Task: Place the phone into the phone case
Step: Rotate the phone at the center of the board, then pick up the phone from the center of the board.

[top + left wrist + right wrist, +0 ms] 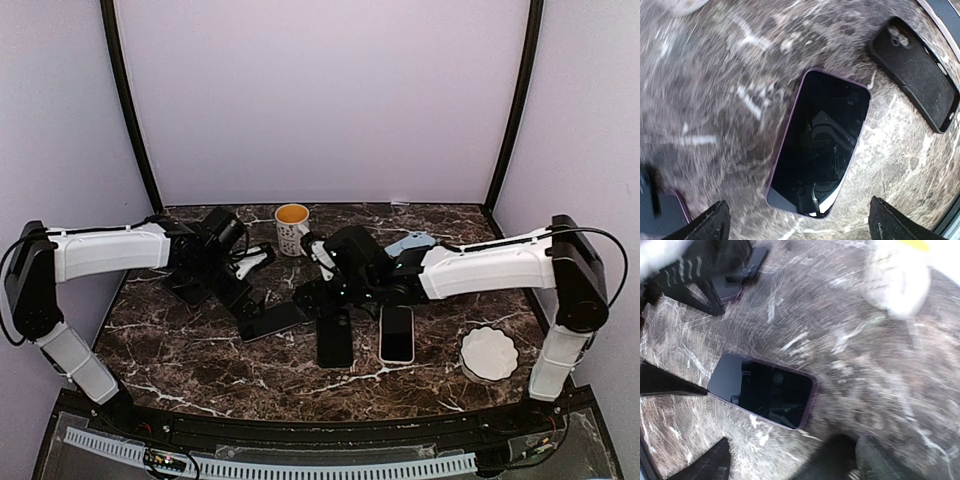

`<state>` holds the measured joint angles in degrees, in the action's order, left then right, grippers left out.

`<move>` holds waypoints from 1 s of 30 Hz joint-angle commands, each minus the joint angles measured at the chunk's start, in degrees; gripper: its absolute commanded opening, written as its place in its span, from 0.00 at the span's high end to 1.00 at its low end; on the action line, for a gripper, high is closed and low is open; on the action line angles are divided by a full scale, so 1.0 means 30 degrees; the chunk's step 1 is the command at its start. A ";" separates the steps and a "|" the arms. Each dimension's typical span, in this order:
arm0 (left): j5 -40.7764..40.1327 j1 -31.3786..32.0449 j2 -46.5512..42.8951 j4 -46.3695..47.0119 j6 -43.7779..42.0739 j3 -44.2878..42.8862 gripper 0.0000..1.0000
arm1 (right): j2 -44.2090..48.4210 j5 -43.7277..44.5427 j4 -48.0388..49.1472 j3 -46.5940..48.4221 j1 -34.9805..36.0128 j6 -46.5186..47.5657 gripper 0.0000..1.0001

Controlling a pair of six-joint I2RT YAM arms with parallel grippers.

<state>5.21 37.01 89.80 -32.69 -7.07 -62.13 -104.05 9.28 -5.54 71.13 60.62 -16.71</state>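
My left claw [799, 204] hangs wide open over the purple-edged phone [820, 145]. My right claw [716, 415] gapes too, its fingertips clear of the phone.

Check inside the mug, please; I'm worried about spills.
The mug shows an orange-yellow surface near its rim; liquid or not, I cannot tell. That surface covers the bottom.

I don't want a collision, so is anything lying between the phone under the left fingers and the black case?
Nothing visible. The phone lies flat just ahead of the open left fingers, and only bare marble table separates it from the phone case.
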 commanded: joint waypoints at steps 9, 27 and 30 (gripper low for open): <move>0.0804 -0.0078 0.4280 -0.0732 -0.7620 -0.1510 0.01 | 0.5605 0.1713 -0.1257 -0.3684 -0.1891 -0.0712 0.02; 0.2021 0.0575 0.7588 -0.3562 -0.5552 -0.3786 0.06 | 0.6890 0.1664 -0.1089 -0.4947 -0.1896 -0.0767 0.02; 0.1204 0.1001 0.8242 -0.3829 -0.4623 -0.3944 0.08 | 0.6905 0.1710 -0.1092 -0.4934 -0.1904 -0.0868 0.02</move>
<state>8.80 38.20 110.69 -39.31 -24.77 -74.19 -84.62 13.45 -9.13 56.01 55.07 -18.76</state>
